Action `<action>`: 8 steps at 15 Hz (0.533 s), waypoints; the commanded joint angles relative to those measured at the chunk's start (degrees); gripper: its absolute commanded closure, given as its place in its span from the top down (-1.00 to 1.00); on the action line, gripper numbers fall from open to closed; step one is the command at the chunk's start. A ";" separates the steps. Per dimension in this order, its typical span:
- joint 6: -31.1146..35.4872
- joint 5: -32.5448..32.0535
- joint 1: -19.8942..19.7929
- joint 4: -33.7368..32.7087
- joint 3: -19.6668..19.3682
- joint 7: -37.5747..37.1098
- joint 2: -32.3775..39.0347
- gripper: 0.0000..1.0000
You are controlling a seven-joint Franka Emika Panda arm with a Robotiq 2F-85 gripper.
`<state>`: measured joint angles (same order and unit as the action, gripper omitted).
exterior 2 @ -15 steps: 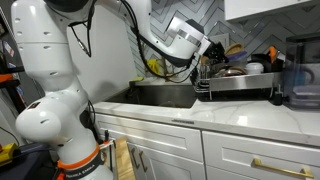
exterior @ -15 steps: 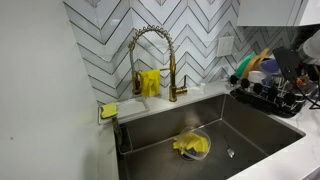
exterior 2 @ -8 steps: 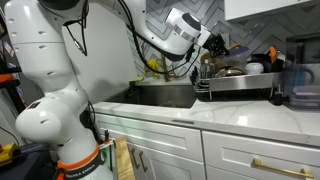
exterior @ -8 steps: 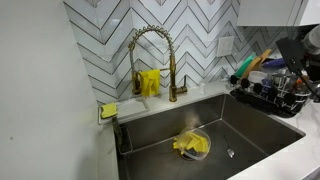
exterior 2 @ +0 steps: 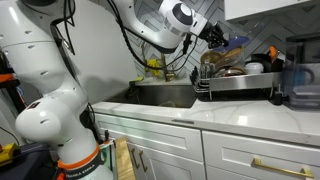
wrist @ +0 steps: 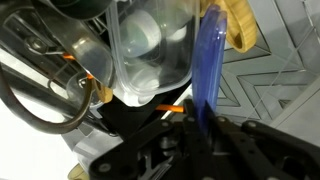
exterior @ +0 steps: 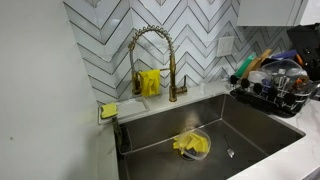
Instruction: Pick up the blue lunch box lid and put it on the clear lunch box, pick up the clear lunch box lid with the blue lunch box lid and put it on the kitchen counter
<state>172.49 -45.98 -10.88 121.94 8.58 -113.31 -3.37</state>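
Note:
My gripper (wrist: pixel 197 128) is shut on the blue lunch box lid (wrist: pixel 206 60), which stands edge-on between the fingers. In an exterior view the gripper (exterior 2: pixel 216 32) holds the lid (exterior 2: pixel 236 42) in the air above the dish rack (exterior 2: pixel 240 88). A clear plastic container (wrist: pixel 150 50) sits just beside the lid in the wrist view, among dishes in the rack. The white kitchen counter (exterior 2: pixel 250 112) runs in front of the rack. In an exterior view the gripper (exterior: pixel 303 40) is partly cut off at the right edge.
A steel sink (exterior: pixel 250 130) holds a yellow cloth in a bowl (exterior: pixel 191 145). A gold faucet (exterior: pixel 150 60) stands behind it. The black dish rack (exterior: pixel 270 95) is full of dishes and utensils. A dark container (exterior 2: pixel 300 82) stands on the counter.
My gripper has risen up and away from the dish rack with the blue lid in it. The sink and faucet have not changed.

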 commanded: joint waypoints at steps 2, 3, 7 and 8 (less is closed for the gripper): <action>2.48 7.49 1.48 4.46 -0.54 8.16 -0.22 -0.96; 3.51 7.85 1.45 5.03 -0.58 9.06 0.28 -0.96; 8.25 7.13 0.61 5.94 -0.85 11.45 2.27 -0.96; 9.52 6.36 0.25 5.66 -1.03 11.64 2.78 -0.96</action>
<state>178.22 -39.50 -10.09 126.75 8.31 -103.77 -1.44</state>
